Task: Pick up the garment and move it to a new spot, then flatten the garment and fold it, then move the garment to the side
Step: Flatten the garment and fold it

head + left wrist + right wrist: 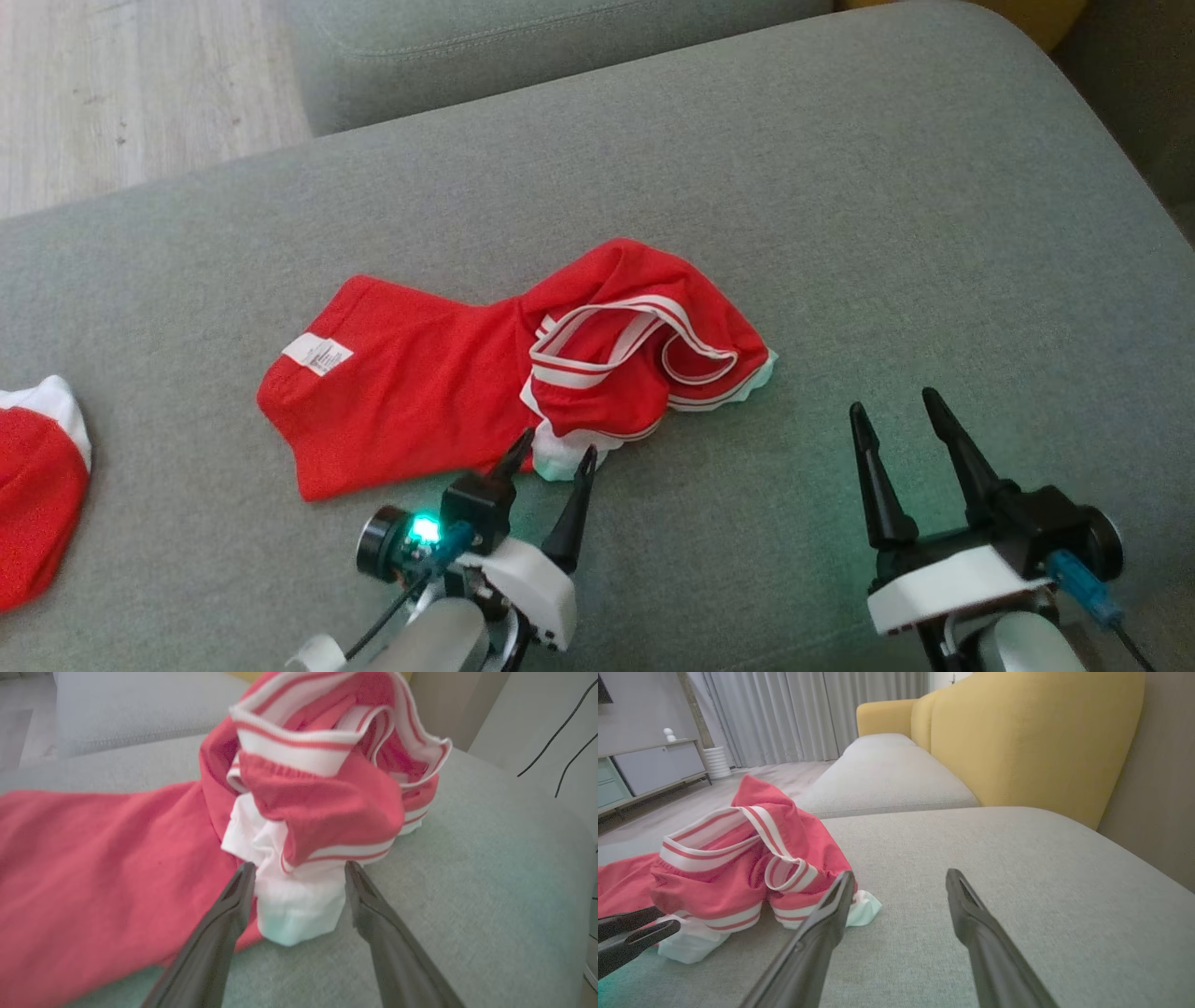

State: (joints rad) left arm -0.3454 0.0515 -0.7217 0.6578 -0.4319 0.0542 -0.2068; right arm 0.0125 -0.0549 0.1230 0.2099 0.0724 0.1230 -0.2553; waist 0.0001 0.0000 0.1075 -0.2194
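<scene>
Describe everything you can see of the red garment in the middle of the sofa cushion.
The red garment lies crumpled on the grey cushion, thin knit-looking fabric. Its left half lies flat with a white label; its right half is bunched, showing white bands with red stripes. A white fold at its near edge sits between the fingers of the open left tool.

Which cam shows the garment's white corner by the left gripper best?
Left wrist view: the white corner sits close up between the left gripper's open fingers. Head view shows it small, partly behind the fingertips; right wrist view, low at the left.
</scene>
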